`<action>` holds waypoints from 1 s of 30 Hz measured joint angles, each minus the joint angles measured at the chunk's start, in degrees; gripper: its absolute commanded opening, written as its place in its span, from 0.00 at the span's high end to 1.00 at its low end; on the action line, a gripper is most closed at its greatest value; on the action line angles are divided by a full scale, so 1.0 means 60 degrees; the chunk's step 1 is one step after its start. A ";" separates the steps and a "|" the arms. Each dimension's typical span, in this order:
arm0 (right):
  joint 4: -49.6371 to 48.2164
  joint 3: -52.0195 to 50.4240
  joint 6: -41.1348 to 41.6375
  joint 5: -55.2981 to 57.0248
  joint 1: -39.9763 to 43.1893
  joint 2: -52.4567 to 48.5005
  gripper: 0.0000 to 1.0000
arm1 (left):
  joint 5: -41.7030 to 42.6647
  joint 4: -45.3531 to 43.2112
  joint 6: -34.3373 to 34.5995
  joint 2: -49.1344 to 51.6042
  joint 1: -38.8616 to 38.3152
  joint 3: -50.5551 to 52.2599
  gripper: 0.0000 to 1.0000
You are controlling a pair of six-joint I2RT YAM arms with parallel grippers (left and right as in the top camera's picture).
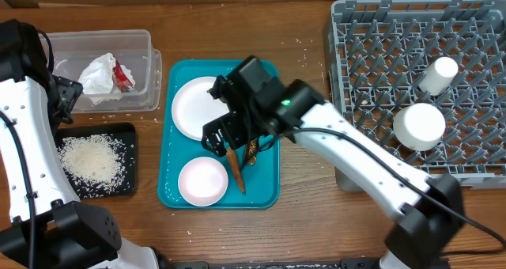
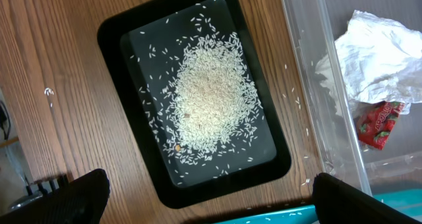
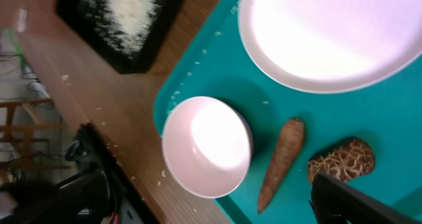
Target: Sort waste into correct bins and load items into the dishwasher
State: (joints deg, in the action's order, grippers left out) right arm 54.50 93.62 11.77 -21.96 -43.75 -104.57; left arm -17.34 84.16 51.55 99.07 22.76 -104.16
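Sorted: paper (image 1: 101, 75) in tub (image 1: 95, 35), rice (image 1: 91, 158) in black tray (image 1: 133, 162); racked: cup (image 1: 437, 75), bowl (image 1: 419, 126) in rack (image 1: 371, 55); outstanding on teal tray (image 1: 265, 186): plate (image 1: 194, 107), second bowl (image 1: 203, 180), carrot (image 1: 236, 170), lump (image 3: 341, 161); both arms' jaws released, empty.

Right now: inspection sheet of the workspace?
Surface: wooden table.
Job's things: crumpled white paper, red scrap in clear plastic tub; white rice in shallow black tray; white flat plate, bowl, orange carrot, brown lump on teal tray; small white cup, second bowl in grey plastic rack.
Clutter: stray rice grains on table.
Grippers: left gripper open near black tray; right gripper open over teal tray; both empty.
Cables: black cable along left arm.
Surroundings: blurred furniture beyond table.
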 measured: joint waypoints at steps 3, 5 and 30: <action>0.0011 -0.0004 0.1162 0.1169 -0.0018 -0.0583 0.00 | 0.0193 0.0069 0.0000 0.0000 0.0000 0.0000 0.00; 0.0029 -0.0036 0.1887 0.1982 -0.0018 -0.0688 0.00 | 0.0739 0.0459 -0.0004 0.0000 0.0000 0.0007 0.00; 0.1759 0.2113 0.3654 0.4444 0.7151 -0.0688 0.00 | 0.4699 -0.0324 -0.5380 0.0007 -0.7413 0.0076 0.00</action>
State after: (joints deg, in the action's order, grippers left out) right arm 65.06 106.30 33.69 4.71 -0.84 -108.71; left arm 10.85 82.21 19.27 99.11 -21.71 -103.70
